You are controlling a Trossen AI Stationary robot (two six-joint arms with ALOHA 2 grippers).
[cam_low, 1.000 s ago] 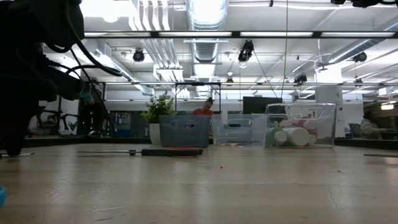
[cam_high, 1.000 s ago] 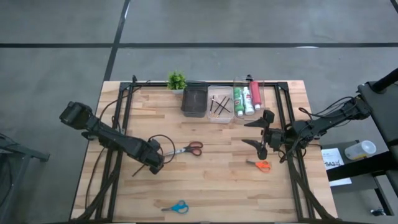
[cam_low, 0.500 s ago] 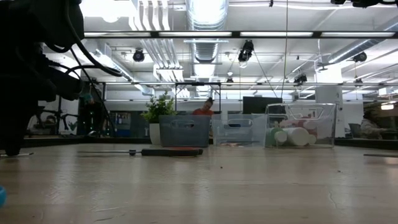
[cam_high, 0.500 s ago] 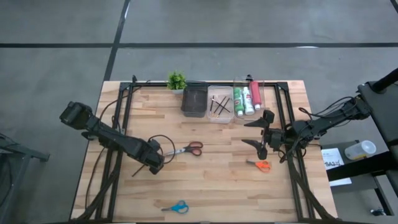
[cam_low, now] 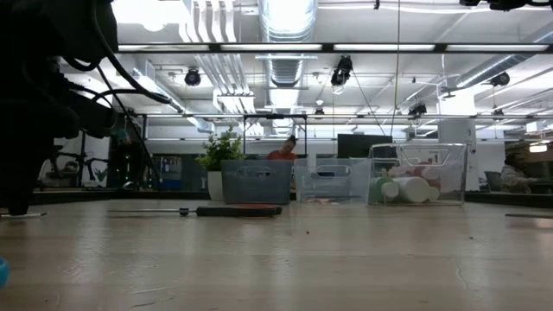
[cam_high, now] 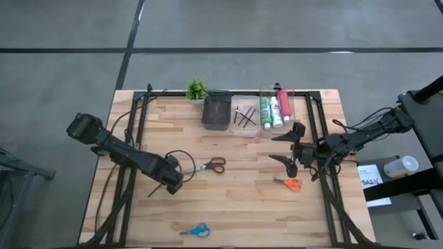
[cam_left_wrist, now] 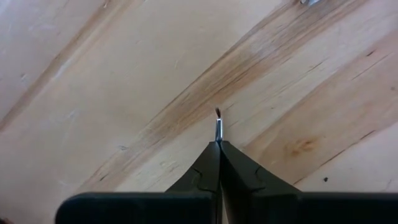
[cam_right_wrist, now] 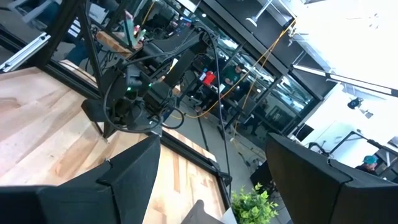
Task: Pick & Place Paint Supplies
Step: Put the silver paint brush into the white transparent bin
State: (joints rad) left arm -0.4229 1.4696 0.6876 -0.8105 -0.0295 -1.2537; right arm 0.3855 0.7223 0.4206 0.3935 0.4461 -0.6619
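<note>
My left gripper (cam_high: 171, 183) points down at the table's near left and is shut on a thin dark brush (cam_high: 150, 191); its metal collar and bristle tip (cam_left_wrist: 218, 124) stick out past the fingertips (cam_left_wrist: 211, 155). Red-handled scissors (cam_high: 211, 165) lie flat just right of it. Orange scissors (cam_high: 292, 183) lie at the right, blue scissors (cam_high: 196, 230) near the front edge. My right gripper (cam_high: 284, 148) hangs open and level above the table, over the orange scissors' far side, with nothing between its fingers (cam_right_wrist: 130, 171). My left gripper pinches the brush between its two shut fingers close behind the metal collar (cam_left_wrist: 218, 132), coming from above and pointing down. The handle (cam_high: 149, 193) trails out toward the near left, low over the wood. I cannot tell whether the brush is clear of the table.
At the far edge stand a dark bin (cam_high: 216, 113), a clear bin with brushes (cam_high: 244, 119), a clear bin with paint tubes (cam_high: 275, 109) and a small potted plant (cam_high: 197, 90). Black frame rails (cam_high: 136, 131) run down both sides of the table. Bare wood lies in the middle.
</note>
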